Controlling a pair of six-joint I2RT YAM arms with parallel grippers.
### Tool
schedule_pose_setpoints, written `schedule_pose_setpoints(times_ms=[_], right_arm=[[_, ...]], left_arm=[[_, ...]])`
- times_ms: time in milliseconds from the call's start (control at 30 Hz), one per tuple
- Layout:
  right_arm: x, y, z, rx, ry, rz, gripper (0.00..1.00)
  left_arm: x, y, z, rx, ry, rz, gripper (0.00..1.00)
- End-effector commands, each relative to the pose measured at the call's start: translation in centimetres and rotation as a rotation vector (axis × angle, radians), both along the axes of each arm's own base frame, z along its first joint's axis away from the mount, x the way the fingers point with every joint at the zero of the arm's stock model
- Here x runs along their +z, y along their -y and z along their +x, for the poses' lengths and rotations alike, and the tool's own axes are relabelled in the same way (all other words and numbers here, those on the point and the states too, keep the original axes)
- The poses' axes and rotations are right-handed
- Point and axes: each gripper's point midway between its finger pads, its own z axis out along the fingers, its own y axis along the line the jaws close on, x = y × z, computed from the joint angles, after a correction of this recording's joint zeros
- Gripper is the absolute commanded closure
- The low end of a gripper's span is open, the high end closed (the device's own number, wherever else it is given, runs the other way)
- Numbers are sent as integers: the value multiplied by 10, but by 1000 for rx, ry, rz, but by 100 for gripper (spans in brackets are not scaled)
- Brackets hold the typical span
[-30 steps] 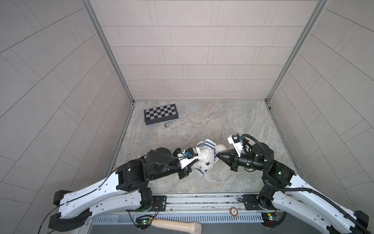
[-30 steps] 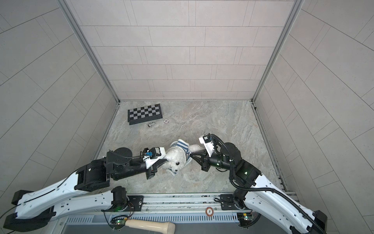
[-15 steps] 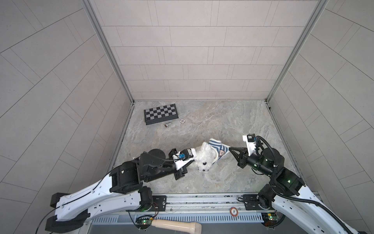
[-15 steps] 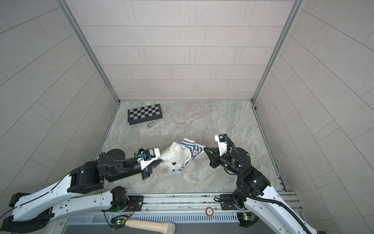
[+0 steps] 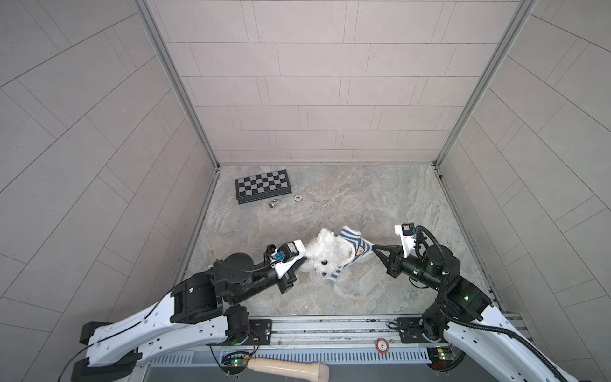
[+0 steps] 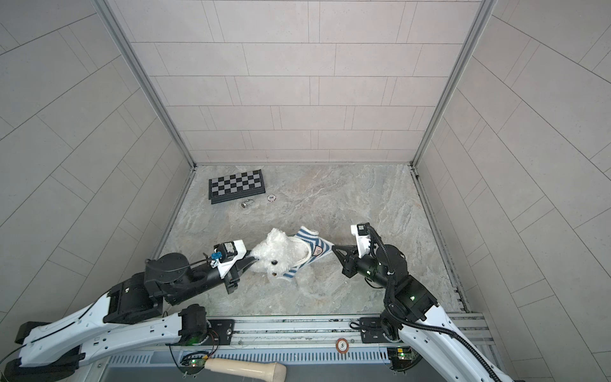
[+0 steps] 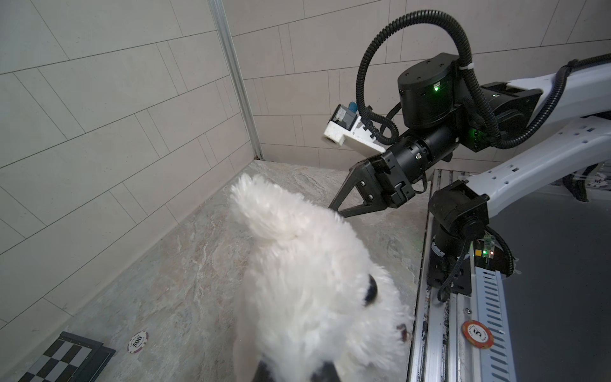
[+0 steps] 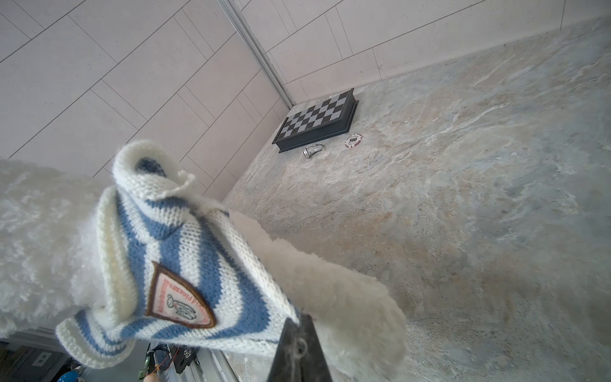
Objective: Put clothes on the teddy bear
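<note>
L gripper (image 5: 302, 262) apparently clamps fluffy teddy bear (image 5: 325, 255); R gripper (image 5: 375, 247) pinches knit striped shirt (image 5: 354, 244).

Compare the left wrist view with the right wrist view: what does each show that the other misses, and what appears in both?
Only the left wrist view shows the right arm and the orange chip marked 5 on the rail. Only the right wrist view shows the striped sweater, its badge and a small silver piece beside the chessboard. Both show the teddy bear's white fur, the chessboard, the 500 chip and the stone tabletop.
</note>
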Motion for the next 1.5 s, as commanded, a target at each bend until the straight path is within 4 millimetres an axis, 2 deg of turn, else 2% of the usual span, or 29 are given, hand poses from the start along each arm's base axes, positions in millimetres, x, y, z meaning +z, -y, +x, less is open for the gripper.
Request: schedule_pose_setpoints(times_ms=[0, 100, 233, 333, 400, 467, 567, 733, 833, 900, 1067, 1200, 1467], right_arm=[[-24, 19, 7, -113, -55, -44, 100], [-10, 9, 8, -66, -11, 4, 100], [48, -21, -13, 152, 190, 179, 100], [75, -22, -35, 237, 358, 184, 86], [92, -18, -50, 266, 471, 178, 69], [102, -12, -58, 267, 548, 151, 59], [117, -12, -64, 285, 622, 115, 53], [147, -25, -71, 364, 759, 192, 44], [148, -44, -66, 427, 797, 151, 40], [148, -63, -66, 500, 809, 112, 34], [143, -98, -76, 630, 863, 13, 29], [139, -109, -78, 667, 870, -18, 29], [121, -117, -69, 678, 865, -77, 29]], left_arm=[[40, -15, 5, 61, 60, -139, 100], [36, -12, 3, 40, 46, -121, 100], [22, 12, -7, -63, 5, -29, 100], [5, 26, -10, -112, -21, 76, 100], [3, 31, -12, -136, -24, 101, 100], [3, 32, -15, -157, -29, 124, 100], [-1, 30, -17, -174, -40, 218, 100], [-2, 25, -17, -189, -21, 383, 100], [1, 25, -19, -214, -14, 443, 100], [0, 26, -21, -229, -15, 477, 100], [-6, 28, -23, -252, -19, 523, 100], [-10, 30, -20, -245, -14, 552, 100], [-24, 34, -19, -250, -40, 593, 100]])
